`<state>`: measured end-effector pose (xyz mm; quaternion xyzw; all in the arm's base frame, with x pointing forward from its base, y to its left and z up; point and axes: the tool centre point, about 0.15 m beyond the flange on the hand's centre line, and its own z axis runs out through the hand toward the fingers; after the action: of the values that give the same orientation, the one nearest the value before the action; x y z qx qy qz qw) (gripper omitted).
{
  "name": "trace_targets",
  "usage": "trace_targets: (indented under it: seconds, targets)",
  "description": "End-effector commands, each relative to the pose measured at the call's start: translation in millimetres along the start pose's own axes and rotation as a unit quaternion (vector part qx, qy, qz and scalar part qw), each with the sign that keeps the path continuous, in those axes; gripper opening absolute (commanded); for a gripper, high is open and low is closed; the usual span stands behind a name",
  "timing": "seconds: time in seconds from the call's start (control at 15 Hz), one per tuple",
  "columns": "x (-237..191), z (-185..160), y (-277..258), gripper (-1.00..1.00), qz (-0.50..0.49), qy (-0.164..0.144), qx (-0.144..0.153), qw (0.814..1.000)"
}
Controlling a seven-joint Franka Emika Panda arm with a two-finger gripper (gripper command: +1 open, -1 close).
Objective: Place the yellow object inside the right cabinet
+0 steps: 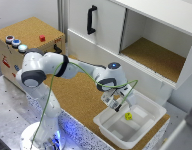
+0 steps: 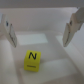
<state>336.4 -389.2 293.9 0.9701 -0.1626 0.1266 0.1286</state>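
The yellow object (image 1: 128, 116) is a tiny yellow cube lying on the floor of a white bin (image 1: 111, 130) at the front of the cork table. The wrist view shows the yellow object (image 2: 32, 60) with dark marks on its upper face. My gripper (image 1: 119, 105) hangs just above the bin, a little toward the exterior view's left of the cube, open and holding nothing. In the wrist view both fingers (image 2: 8, 27) stand wide apart over the bin with the cube below and between them. The right cabinet (image 1: 156, 55) stands open behind, white walls around a cork-brown floor.
A white door with a black vertical handle (image 1: 91, 19) closes the compartment to the left of the right cabinet. A cork-covered box with coloured buttons (image 1: 26, 42) stands at the exterior view's left. A green cable loops along the arm (image 1: 71, 67).
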Motion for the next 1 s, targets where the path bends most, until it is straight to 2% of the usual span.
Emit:
trace_targets:
  seconds: [0.0, 0.27, 0.53, 0.87, 0.93]
  targets:
    - [-16.8, 56.8, 5.9, 1.0, 0.02, 0.023, 0.044, 0.999]
    - [-15.6, 79.5, 5.5, 1.0, 0.041, 0.018, 0.041, 0.998]
    - [3.1, 81.5, -5.4, 1.0, 0.061, 0.03, 0.045, 0.997]
    - [9.1, 85.1, -19.6, 1.0, 0.062, 0.029, 0.049, 0.996]
    - [9.0, 85.4, -20.9, -1.0, 0.061, 0.029, 0.049, 0.997]
